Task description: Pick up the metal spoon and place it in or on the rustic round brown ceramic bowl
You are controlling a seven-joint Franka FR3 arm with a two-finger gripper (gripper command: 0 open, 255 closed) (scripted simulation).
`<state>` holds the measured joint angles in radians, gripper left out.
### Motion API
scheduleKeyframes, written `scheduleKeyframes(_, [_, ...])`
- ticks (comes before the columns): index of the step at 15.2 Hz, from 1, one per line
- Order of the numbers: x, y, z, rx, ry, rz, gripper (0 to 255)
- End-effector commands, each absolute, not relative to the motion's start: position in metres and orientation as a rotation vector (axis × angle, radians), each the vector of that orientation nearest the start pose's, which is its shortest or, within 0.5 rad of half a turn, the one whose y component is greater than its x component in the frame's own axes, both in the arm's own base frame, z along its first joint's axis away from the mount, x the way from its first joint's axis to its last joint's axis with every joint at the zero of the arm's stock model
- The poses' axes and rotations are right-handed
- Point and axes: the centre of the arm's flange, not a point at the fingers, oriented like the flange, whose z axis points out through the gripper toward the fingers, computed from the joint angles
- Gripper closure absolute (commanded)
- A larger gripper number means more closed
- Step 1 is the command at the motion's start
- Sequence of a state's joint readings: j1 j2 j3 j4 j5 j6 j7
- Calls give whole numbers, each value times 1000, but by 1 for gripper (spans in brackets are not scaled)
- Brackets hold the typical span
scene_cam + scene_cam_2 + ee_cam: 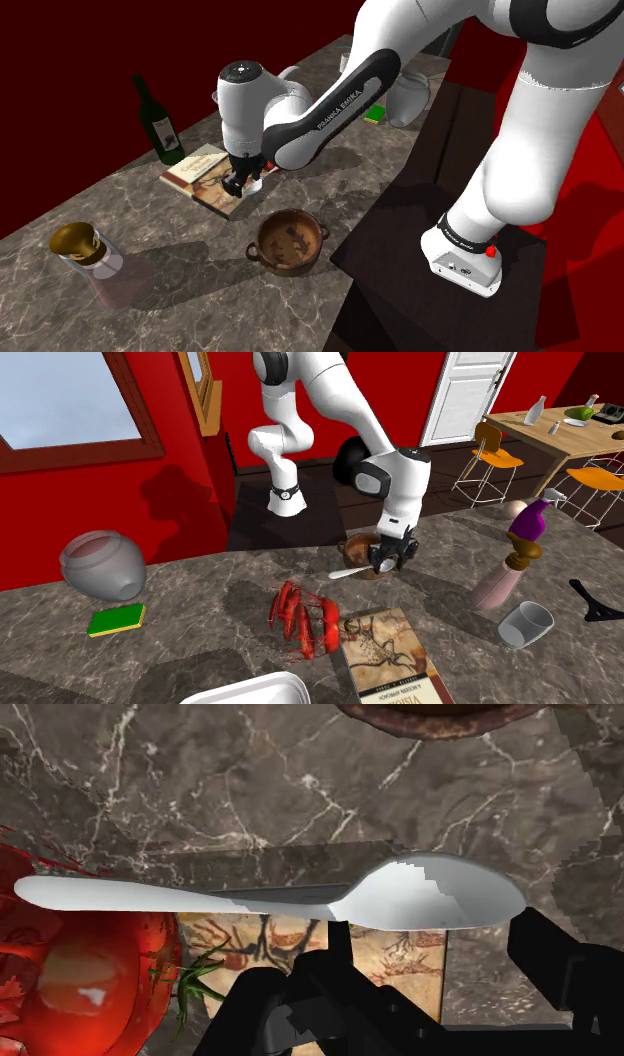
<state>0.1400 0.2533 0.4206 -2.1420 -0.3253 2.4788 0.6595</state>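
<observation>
On the counter (200,300), the book (210,178) lay between the wine bottle (158,122), up and to the shoulder view's left of it, and the bowl (288,240), nearer the stand (420,230). The spoon (270,896) hung crosswise in the gripper (243,187) over the book's edge toward the bowl. Tomatoes (305,620) lay just beside the book, on the second exterior view's left. The sponge (116,619) lay just before the pot (103,564), well apart from them.
</observation>
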Motion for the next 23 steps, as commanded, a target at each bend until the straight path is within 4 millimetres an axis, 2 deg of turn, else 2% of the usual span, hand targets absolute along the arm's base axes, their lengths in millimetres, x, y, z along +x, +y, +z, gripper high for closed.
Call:
scheduleKeyframes(1, [472,313,308,-3151,-205,-250,255])
scheduleKeyframes(12, [340,376,316,-3151,-205,-250,255])
scheduleKeyframes(23, [340,376,257,-3151,-205,-250,255])
